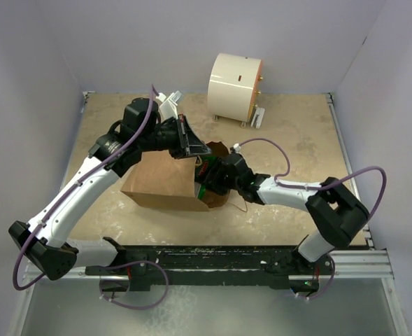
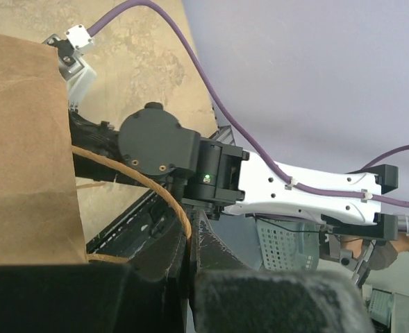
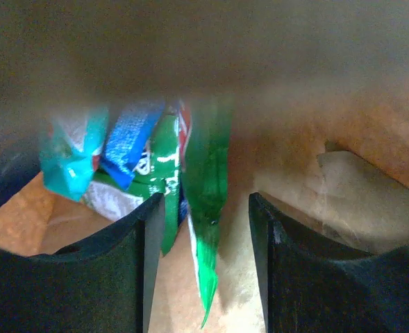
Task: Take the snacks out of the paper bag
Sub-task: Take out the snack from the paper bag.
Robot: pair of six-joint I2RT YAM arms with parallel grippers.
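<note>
The brown paper bag (image 1: pixel 160 183) lies on its side, mouth facing right. My left gripper (image 1: pixel 192 148) is shut on one thin twisted handle (image 2: pixel 155 191) at the upper rim of the mouth and holds it up; its fingertips (image 2: pixel 189 239) pinch the cord beside the bag wall (image 2: pixel 23 152). My right gripper (image 1: pixel 209 183) is inside the mouth and open (image 3: pixel 205 205). A green packet (image 3: pixel 207 208) hangs edge-on between its fingers, untouched by either. Behind it are a blue-and-white packet (image 3: pixel 131 142), a teal packet (image 3: pixel 69 156) and a green-and-white one (image 3: pixel 155 170).
A cream cylinder (image 1: pixel 233 87) stands at the back of the table, with a small white block (image 1: pixel 259 117) at its foot. The right arm (image 2: pixel 301 191) reaches across just right of the bag. Grey walls enclose the table on three sides.
</note>
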